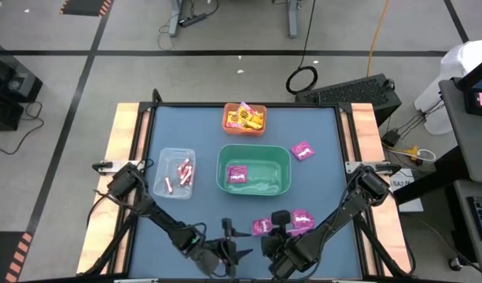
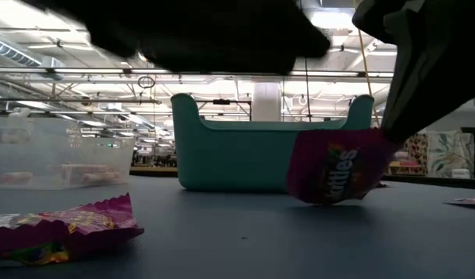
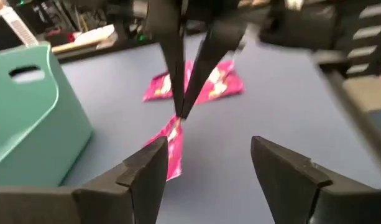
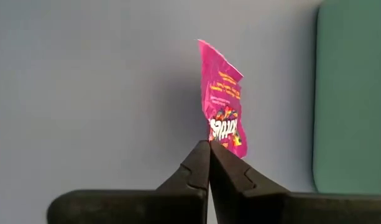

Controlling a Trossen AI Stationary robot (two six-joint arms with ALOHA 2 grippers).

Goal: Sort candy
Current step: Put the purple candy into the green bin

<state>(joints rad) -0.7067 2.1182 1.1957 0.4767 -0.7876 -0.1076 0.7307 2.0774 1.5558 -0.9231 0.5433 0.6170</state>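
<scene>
Held packet: a magenta-pink packet (image 4: 223,99) is pinched at one edge by the right end effector (image 4: 209,144), whose fingers are closed tight on it; the packet stands on end, long axis upright, lower corner at or just above the counter (image 1: 201,126).
Right end effector, position: near the front edge of the counter, just in front of the green bin (image 1: 254,169).
Left end effector: the left end effector (image 3: 206,165) is partly open and holds nothing; it sits at the front edge, beside the right one, facing the held packet.
Other candy: two pink packets (image 1: 302,220) lie flat near the front right, one more (image 1: 303,150) right of the green bin, one inside that bin; pink-white sticks (image 1: 183,173) lie in the clear bin (image 1: 171,173); yellow packets fill the orange bin (image 1: 244,119) at the far edge.
Open room: bare counter lies between the bins and the front edge on the left, and along the right side.
View differences: the low view shows the printing on the held packet and a crumpled packet (image 2: 63,229) lying flat in the foreground; the left wrist view shows both end effectors at once.
</scene>
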